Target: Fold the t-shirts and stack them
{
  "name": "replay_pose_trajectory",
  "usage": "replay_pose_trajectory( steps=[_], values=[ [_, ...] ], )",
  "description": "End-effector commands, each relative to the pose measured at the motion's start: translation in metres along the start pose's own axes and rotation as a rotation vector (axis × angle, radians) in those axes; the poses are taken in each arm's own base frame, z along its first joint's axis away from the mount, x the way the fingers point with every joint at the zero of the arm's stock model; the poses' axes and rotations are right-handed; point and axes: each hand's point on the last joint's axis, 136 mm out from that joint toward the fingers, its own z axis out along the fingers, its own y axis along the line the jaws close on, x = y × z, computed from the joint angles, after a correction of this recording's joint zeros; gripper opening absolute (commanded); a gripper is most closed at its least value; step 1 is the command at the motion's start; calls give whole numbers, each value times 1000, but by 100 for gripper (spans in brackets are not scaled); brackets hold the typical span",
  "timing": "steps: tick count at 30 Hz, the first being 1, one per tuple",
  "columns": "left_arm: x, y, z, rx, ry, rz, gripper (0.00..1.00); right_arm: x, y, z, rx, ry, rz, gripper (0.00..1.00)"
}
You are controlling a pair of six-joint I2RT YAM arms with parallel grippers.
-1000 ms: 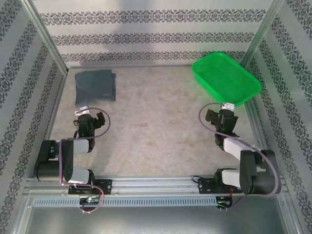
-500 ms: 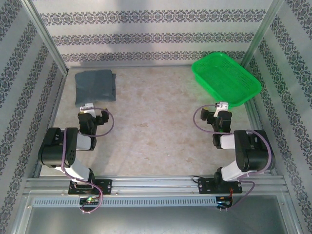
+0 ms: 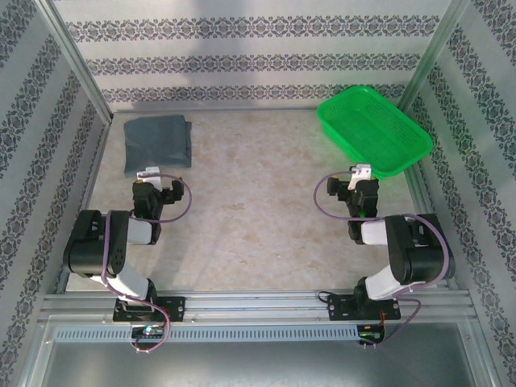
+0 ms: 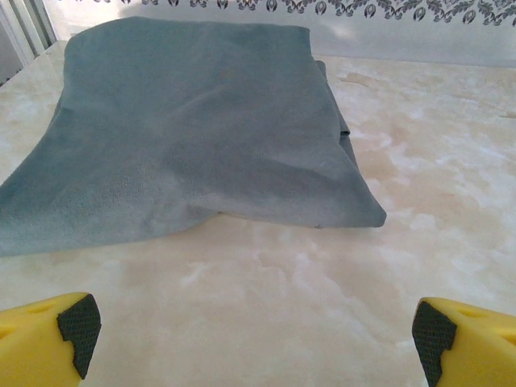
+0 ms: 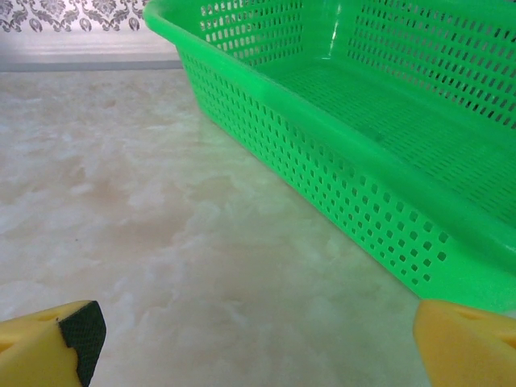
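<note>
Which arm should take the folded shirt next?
Left. The left end effector, open, faces the shirt just ahead; the right end effector, also open, faces the basket on the opposite side.

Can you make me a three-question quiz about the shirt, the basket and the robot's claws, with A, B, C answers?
1. What colour is the basket?
A red
B green
C blue

2. Where is the grey t-shirt?
A inside the basket
B at the far left corner of the table
C at the table's near edge

3. How are the left gripper and right gripper?
A both open, holding nothing
B both shut on cloth
C one holding the basket

Answers:
1 B, its mesh is bright green.
2 B, it lies folded at that corner.
3 A, each wrist view shows the jaws wide apart with nothing between them.
</note>
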Motion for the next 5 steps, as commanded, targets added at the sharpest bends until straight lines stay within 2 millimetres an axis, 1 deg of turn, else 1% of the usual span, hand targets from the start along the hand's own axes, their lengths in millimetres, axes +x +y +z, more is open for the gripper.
replay_pose_trajectory(
  steps=[1, 5],
  values=[
    [-2, -1, 1, -7, 1, 19, 100, -12, 11, 2, -71, -36, -21, 98],
    [-2, -1, 0, -7, 3, 19, 100, -12, 8, 1, -52, -41, -16, 98]
  ],
)
